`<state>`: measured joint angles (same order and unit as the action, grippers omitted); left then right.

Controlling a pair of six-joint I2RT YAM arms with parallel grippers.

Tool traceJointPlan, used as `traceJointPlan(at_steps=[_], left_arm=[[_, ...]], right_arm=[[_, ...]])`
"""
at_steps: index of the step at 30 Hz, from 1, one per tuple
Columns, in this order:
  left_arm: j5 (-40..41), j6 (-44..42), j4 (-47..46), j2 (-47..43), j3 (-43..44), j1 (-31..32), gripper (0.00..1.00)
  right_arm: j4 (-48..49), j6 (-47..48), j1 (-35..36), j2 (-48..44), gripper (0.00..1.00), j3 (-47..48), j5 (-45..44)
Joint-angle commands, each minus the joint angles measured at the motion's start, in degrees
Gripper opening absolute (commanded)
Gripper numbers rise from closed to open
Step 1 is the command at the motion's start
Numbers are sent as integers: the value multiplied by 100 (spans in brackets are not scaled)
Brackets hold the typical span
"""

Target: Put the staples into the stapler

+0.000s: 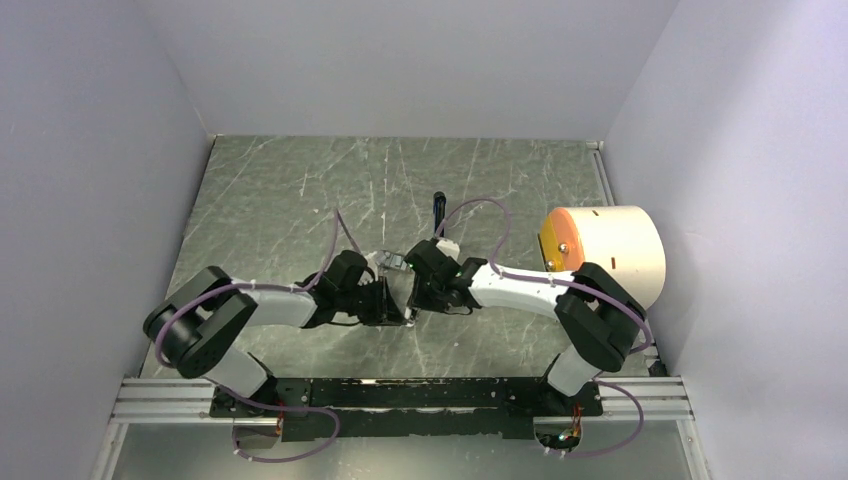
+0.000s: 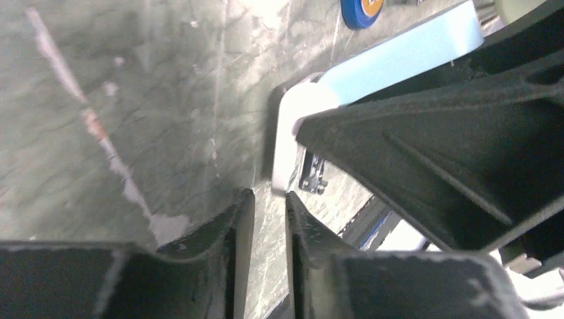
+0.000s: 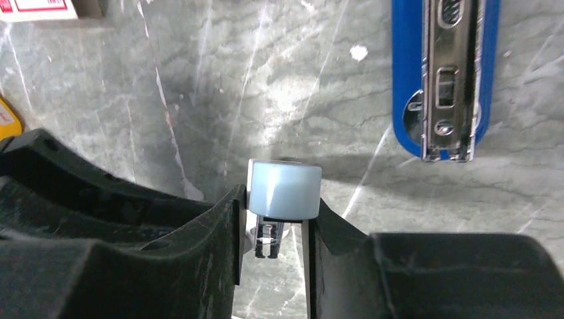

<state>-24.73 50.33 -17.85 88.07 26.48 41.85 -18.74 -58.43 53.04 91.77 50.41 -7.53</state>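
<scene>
The blue stapler [image 3: 442, 80] lies on the table with its metal inner rail facing up, ahead and to the right of my right gripper; in the top view it is a slim dark shape [image 1: 438, 210]. My right gripper [image 3: 274, 199] is shut on a pale blue and white elongated piece [image 3: 284, 189] with a small metal part under it. The piece also shows in the left wrist view [image 2: 399, 60]. My left gripper [image 2: 269, 199] sits just left of it, its jaws a narrow gap apart with nothing between them. The grippers meet at mid-table [image 1: 405, 297]. I see no staple strip.
A corner of the red-and-white box [image 3: 36, 8] and an orange-yellow block [image 3: 5, 119] lie to the right gripper's left. A large cream cylinder with an orange end [image 1: 600, 250] stands at the right. Grey walls enclose the table.
</scene>
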Motion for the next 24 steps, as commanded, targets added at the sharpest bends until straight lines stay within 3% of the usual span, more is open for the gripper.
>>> traceJointPlan(at_steps=[1, 5, 16, 24], left_arm=[[916, -196, 638, -728, -67, 33, 34], [1762, -387, 1455, -1427, 113, 30, 41], [3733, -753, 3197, -2856, 848, 25, 45], [4038, -1023, 3504, -2957, 1155, -3, 49]], right_arm=[[-386, 93, -5, 88, 29, 364, -666], [-608, 466, -57, 237, 29, 725, -1007], [-919, 1560, -417, 961, 30, 1558, -847], [-990, 1685, -422, 1303, 33, 1822, -462]])
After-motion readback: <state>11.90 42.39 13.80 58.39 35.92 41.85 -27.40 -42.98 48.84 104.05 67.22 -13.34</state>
